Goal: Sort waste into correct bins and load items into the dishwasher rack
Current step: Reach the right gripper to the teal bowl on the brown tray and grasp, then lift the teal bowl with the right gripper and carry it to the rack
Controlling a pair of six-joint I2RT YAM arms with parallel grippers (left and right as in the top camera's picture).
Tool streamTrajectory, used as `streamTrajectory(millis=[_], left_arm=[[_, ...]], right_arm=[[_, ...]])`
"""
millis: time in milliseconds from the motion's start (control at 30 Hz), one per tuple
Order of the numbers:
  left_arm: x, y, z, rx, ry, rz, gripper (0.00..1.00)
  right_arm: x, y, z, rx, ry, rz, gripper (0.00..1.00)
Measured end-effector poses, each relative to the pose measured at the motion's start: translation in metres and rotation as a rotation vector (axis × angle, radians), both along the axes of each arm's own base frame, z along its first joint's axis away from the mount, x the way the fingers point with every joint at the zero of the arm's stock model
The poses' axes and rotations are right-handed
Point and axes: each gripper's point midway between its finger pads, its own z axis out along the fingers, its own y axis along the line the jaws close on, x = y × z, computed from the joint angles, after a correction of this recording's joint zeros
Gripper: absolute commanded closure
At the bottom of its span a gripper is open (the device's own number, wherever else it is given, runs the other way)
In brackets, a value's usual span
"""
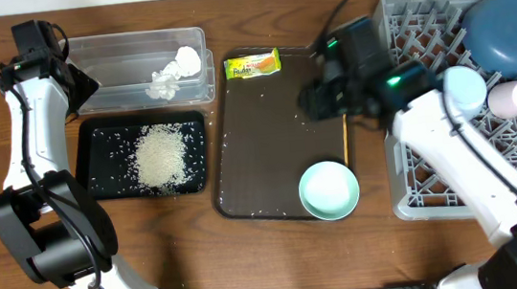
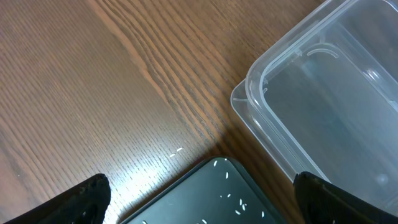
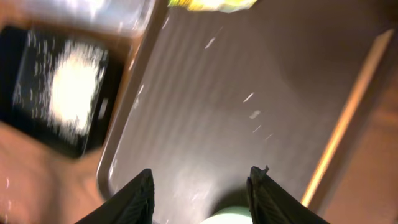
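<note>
snack wrapper (image 1: 252,65) (far on the brown tray (image 1: 270,162)) looked light, crinkly | one edge seemed best to pinch | right hand (image 3: 203,171) and left hand (image 2: 199,183) were open, empty

The wooden table (image 1: 281,267) carried a clear tub (image 1: 137,37) at the left with a black tray (image 1: 100,147) just beside it. A brown serving tray (image 1: 268,143) sat mid-table and the grey rack (image 1: 408,8) at the right. Stray grains lay on bare wood.
</note>
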Motion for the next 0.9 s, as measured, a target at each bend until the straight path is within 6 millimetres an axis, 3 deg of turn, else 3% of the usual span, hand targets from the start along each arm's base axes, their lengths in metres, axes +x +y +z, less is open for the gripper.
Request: streamTrajectory(millis=[267, 433, 667, 900], left_arm=[[0.0, 0.0, 0.0, 0.0, 0.0, 0.0, 0.04], [0.0, 0.0, 0.0, 0.0, -0.001, 0.0, 0.04], [0.0, 0.0, 0.0, 0.0, 0.0, 0.0, 0.04], [0.0, 0.0, 0.0, 0.0, 0.0, 0.0, 0.04]], right_arm=[[-0.082, 0.038, -0.035, -0.18, 0.17, 0.11, 0.43], [-0.111, 0.042, -0.064, -0.344, 0.222, 0.137, 0.38], [-0.123, 0.035, -0.111, -0.536, 0.288, 0.13, 0.4], [-0.125, 0.026, -0.124, -0.594, 0.32, 0.105, 0.46]])
